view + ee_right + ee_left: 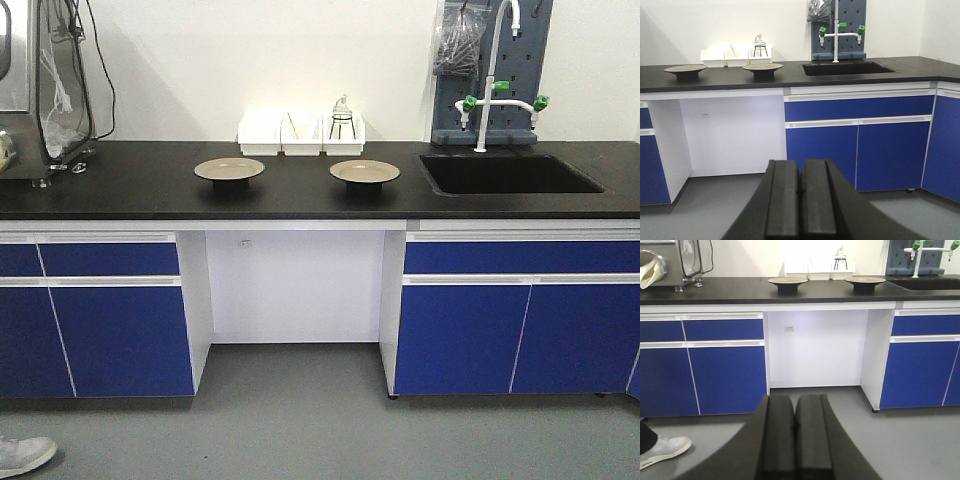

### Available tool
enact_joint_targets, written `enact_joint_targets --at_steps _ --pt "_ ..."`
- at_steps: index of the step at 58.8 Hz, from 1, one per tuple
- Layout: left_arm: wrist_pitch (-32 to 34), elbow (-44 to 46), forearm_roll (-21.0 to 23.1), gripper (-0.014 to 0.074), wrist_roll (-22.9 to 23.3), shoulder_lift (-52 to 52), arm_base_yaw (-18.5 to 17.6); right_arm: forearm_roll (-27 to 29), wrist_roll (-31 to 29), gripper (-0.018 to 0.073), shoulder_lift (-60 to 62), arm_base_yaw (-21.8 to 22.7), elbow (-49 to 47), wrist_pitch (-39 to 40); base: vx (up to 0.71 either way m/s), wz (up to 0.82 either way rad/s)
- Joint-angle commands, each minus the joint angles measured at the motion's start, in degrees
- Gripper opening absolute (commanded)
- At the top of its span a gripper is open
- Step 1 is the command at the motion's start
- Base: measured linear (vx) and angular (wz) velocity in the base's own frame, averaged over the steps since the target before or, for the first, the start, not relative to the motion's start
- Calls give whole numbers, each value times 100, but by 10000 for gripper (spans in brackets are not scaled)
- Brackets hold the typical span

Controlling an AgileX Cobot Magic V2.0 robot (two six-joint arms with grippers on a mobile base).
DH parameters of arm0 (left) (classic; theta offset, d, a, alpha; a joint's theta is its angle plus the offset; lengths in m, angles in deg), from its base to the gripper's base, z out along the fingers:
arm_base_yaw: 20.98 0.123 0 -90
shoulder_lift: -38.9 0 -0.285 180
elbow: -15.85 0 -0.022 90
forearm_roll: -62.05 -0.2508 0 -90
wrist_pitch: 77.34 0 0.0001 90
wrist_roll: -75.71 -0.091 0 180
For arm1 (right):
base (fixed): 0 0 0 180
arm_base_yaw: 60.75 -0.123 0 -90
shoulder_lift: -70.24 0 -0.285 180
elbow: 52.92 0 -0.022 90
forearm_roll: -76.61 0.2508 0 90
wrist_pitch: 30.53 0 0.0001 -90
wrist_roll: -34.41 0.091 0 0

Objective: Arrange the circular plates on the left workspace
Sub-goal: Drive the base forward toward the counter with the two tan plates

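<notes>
The left plate (229, 168) and right plate (364, 171) are tan with dark rims. Black bench top (120, 185), blue cabinets (120, 340), bins (262, 135) look white.

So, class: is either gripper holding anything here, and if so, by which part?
Nothing is held. The left gripper and right gripper are both shut and empty; the left plate and right plate sit untouched on the bench top.

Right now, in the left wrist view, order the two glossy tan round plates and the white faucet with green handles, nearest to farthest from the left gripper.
From the left gripper:
1. Left tan plate, almost straight ahead.
2. Right tan plate, off to the right.
3. White faucet, far right and farther back.
</notes>
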Motion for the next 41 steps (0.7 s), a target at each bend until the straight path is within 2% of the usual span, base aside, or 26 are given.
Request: enact_joint_targets --at_steps 1,41 --pt "483 -71 -17 3 -2 -86 -33 -64 -21 0 104 2 35 485 0 0" --pt "483 -71 -17 3 -2 -86 -33 -64 -21 0 104 2 35 485 0 0"
